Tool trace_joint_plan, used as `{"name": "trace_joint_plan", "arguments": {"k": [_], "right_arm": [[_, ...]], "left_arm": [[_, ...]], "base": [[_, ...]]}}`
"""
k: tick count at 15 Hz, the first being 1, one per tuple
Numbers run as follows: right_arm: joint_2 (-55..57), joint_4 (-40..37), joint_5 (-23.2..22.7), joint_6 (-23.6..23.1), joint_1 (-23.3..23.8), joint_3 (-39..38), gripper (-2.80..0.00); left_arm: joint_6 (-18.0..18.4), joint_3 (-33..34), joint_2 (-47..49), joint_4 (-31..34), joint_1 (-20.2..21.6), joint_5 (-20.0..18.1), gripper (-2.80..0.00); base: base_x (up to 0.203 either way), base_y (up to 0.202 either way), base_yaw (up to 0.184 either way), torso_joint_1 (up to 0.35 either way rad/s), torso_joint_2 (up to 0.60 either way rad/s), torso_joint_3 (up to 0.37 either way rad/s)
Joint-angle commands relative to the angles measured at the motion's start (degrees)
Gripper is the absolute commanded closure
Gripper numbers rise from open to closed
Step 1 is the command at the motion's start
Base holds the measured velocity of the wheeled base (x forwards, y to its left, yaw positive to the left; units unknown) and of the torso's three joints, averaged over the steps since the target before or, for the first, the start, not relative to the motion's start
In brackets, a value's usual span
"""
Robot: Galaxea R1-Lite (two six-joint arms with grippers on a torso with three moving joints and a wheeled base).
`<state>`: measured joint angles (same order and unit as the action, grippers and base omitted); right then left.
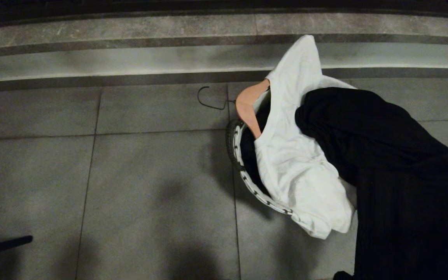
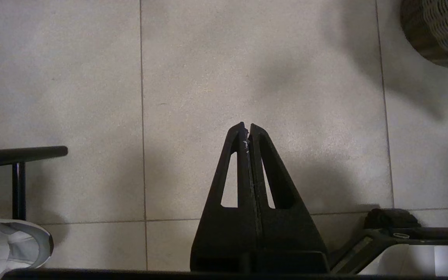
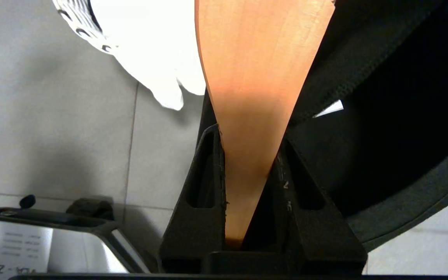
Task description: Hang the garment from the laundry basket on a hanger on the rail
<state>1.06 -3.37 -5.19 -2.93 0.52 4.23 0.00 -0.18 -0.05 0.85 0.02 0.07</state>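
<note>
My right hand is clamped on the hanger, white garment draped over the basket at centre right. Left hand hangs pressed together, idle. Next I judge a lift toward the rail, which is unseen.

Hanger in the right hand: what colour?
Light orange-brown wood on the hanger, with a thin dark metal hook. The wood shows best in the right wrist view, clamped in the right hand.

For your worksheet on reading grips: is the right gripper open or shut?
Shut on the wooden hanger: in the right wrist view, the right gripper's two fingers press against both sides of the hanger's narrow end.
</note>
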Motion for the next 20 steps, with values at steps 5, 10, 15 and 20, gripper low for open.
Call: {"name": "trace_joint_plan", "arguments": {"k": [5, 10, 15, 20], "right_arm": [[-0.98, 0.20, 0.27, -0.56, 0.00, -1.28, 0.00], [-0.98, 2.58, 0.36, -0.29, 0.00, -2.21, 0.00], [-0.98, 2.58, 0.36, -0.33, 0.00, -2.29, 0.00], [-0.98, 2.58, 0.36, -0.24, 0.00, -2.29, 0.00]], "left_arm": [[0.09, 0.01, 0.05, 0.02, 0.06, 0.01, 0.00], [0.00, 0.01, -0.04, 0.02, 0.05, 0.01, 0.00], [-0.07, 0.01, -0.04, 0.02, 0.03, 0.01, 0.00], [-0.09, 0.01, 0.02, 0.02, -0.02, 0.01, 0.00]], "base": [[0.000, 0.000, 0.000, 0.000, 0.00, 0.000], [0.000, 0.000, 0.000, 0.000, 0.00, 0.042], [0.000, 0.000, 0.000, 0.002, 0.00, 0.189], [0.000, 0.000, 0.000, 0.002, 0.00, 0.202]]}}
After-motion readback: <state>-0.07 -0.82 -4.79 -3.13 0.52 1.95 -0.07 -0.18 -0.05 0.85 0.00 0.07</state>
